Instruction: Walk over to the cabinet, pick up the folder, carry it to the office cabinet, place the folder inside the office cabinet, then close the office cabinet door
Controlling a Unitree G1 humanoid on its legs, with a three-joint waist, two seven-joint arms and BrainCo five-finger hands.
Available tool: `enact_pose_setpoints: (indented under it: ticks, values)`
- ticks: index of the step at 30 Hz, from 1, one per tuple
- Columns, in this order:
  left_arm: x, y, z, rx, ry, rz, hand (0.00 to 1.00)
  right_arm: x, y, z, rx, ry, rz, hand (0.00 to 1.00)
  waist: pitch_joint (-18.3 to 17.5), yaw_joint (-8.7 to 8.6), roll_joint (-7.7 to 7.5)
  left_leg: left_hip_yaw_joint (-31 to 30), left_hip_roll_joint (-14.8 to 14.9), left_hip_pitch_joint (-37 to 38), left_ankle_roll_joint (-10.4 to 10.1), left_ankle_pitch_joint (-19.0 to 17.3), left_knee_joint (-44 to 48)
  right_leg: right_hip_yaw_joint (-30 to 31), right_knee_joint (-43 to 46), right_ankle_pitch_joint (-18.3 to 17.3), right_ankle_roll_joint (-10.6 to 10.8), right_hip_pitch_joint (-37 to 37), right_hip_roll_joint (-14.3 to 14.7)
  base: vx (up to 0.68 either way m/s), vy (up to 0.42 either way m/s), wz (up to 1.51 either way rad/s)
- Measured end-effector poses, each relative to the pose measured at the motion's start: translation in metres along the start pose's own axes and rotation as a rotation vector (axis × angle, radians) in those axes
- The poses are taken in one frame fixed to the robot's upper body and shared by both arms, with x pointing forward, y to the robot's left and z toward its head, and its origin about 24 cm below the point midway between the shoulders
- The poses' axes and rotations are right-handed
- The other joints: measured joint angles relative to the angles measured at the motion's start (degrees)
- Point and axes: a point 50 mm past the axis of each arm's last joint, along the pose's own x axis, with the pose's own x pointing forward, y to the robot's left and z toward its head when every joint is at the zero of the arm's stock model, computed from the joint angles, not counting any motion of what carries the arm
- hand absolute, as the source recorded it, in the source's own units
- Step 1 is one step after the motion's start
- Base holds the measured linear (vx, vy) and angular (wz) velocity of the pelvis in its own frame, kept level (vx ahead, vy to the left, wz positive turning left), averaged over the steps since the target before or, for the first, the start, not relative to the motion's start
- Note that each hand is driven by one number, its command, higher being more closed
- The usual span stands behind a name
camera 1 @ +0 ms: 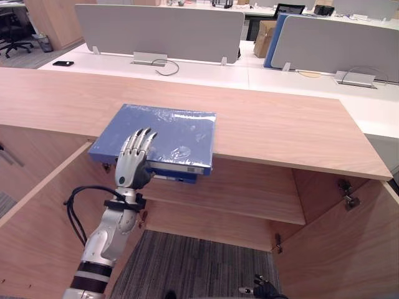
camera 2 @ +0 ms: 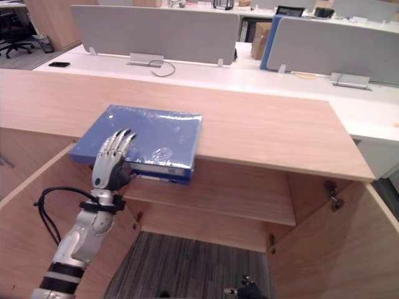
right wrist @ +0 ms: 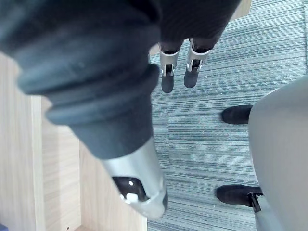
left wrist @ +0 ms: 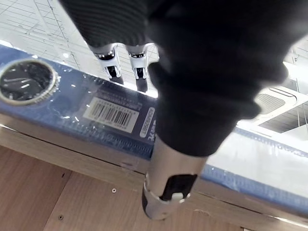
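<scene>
A blue plastic-wrapped folder (camera 1: 168,134) lies flat on the wooden cabinet top (camera 1: 280,131), its near edge overhanging the front. My left hand (camera 1: 132,163) rests on the folder's near-left part with fingers (left wrist: 111,62) straight on its cover. Its thumb (left wrist: 168,178) reaches down past the labelled spine (left wrist: 62,103), below the folder. My right hand (camera 1: 265,289) hangs low by the carpet in front of the cabinet, with fingers (right wrist: 168,72) relaxed and nothing in them.
Both cabinet doors stand open, one at the left (camera 1: 37,212) and one at the right (camera 1: 349,243), with another blue folder on the shelf (camera 1: 249,199) inside. Behind the cabinet run white desks with grey dividers (camera 1: 156,31), a black phone (camera 1: 62,63) and a cardboard box (camera 1: 265,37).
</scene>
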Motion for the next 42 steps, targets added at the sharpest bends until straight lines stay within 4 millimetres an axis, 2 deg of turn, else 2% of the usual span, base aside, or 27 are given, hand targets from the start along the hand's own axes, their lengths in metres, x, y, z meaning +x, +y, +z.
enact_pose_setpoints:
  ticks: [11, 17, 18, 21, 30, 42]
  values:
    - [-0.005, -0.01, -0.013, 0.025, 0.05, -0.066, 0.0, 0.001, -0.001, 0.006, -0.002, -0.02, 0.001, 0.0, 0.11, -0.13, -0.03, 0.56, 0.02, 0.29, -0.03, -0.22, 0.0, 0.32, -0.07, 0.01, 0.0, 0.01, -0.01, 0.0, 0.002, -0.02]
    - [0.002, -0.012, -0.021, 0.065, 0.097, -0.04, 0.0, 0.001, -0.001, 0.006, -0.002, -0.021, 0.001, 0.0, 0.11, -0.36, -0.04, 0.6, 0.01, 0.57, -0.03, -0.22, 0.0, 0.32, -0.07, 0.04, 0.01, 0.27, -0.02, 0.0, 0.0, 0.0]
    - [0.003, -0.012, -0.023, 0.074, 0.104, -0.034, 1.0, 0.001, -0.001, 0.006, -0.003, -0.022, 0.001, 0.0, 0.12, -0.44, -0.05, 0.6, 0.01, 0.57, -0.03, -0.22, 0.0, 0.32, -0.08, 0.06, 0.01, 0.27, -0.02, 0.0, 0.0, 0.0]
    - [0.005, -0.013, -0.028, 0.119, 0.134, -0.017, 1.0, 0.001, 0.0, 0.007, -0.004, -0.024, -0.001, 0.0, 0.13, -0.74, -0.06, 0.7, 0.01, 0.57, -0.03, -0.22, 0.0, 0.45, -0.15, 0.14, 0.01, 0.26, -0.02, 0.0, 0.0, 0.0]
    - [0.02, 0.0, -0.034, 0.171, 0.17, 0.12, 1.0, 0.002, -0.001, 0.012, -0.004, -0.036, -0.02, 0.0, 0.13, -1.55, -0.07, 1.5, -0.01, 0.6, -0.03, -0.22, 0.0, 1.65, -1.32, 1.21, 0.17, 0.32, -0.04, -0.01, 0.007, -0.05]
    - [0.028, 0.003, -0.028, 0.171, 0.157, 0.168, 1.0, 0.002, -0.001, 0.011, -0.003, -0.035, -0.033, 0.0, 0.11, -1.95, -0.08, 1.55, -0.05, 0.65, -0.01, -0.21, 0.0, 1.67, -1.65, 1.5, 0.19, 0.44, -0.07, 0.0, 0.0, 0.0]
